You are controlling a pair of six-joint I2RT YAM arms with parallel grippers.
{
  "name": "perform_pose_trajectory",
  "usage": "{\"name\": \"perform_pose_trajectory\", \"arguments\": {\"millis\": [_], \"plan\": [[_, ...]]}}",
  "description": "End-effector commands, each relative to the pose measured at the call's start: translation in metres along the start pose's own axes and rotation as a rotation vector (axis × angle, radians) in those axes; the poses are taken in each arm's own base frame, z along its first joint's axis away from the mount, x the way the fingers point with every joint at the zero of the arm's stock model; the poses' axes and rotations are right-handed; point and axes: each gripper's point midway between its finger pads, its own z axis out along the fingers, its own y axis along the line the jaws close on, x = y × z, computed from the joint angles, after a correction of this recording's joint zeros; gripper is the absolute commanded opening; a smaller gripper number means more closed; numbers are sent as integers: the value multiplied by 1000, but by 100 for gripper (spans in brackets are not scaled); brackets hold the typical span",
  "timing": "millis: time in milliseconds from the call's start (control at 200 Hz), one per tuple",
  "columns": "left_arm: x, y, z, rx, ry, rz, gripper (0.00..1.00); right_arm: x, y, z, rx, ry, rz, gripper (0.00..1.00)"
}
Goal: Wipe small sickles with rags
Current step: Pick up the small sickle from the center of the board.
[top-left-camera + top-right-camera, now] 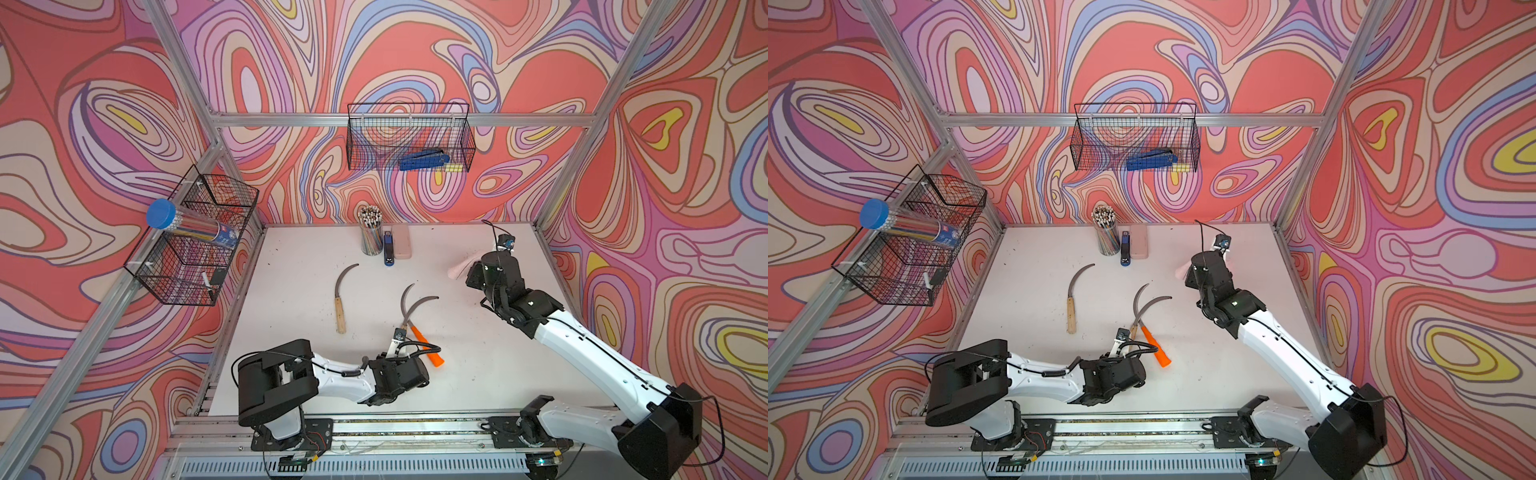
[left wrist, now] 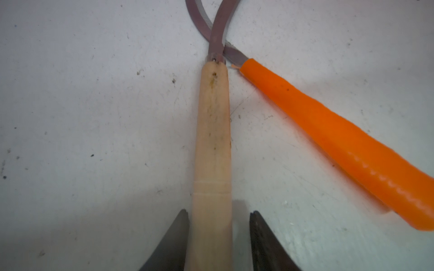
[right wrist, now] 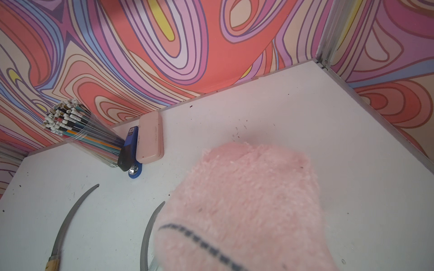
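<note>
Sickle lies with its handle between the narrow jaws of my left gripper, one side gapped; my right gripper pinches the rag.

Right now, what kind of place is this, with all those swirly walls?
Probably a robot test booth, not a real workshop. Swirly printed walls fill a metal frame, and a left arm and right arm sit on a rail beside a white table.
</note>
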Motion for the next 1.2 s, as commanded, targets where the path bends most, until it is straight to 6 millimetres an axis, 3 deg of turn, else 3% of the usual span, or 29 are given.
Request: {"name": "perform_pose_trajectory", "arguments": {"millis": [0, 516, 721, 1046, 1197], "plan": [[3, 1, 2, 22, -11, 25, 40, -12, 6, -2, -15, -20, 15, 0], [13, 21, -9, 12, 15, -8, 41, -10, 8, 3, -13, -6, 7, 0], [13, 17, -11, 28, 28, 2, 38, -10, 8, 2, -14, -6, 7, 0], [20, 9, 3, 9, 51, 41, 37, -11, 8, 0, -20, -12, 11, 0], [22, 8, 5, 7, 58, 45, 30, -11, 8, 1, -17, -9, 9, 0]]}}
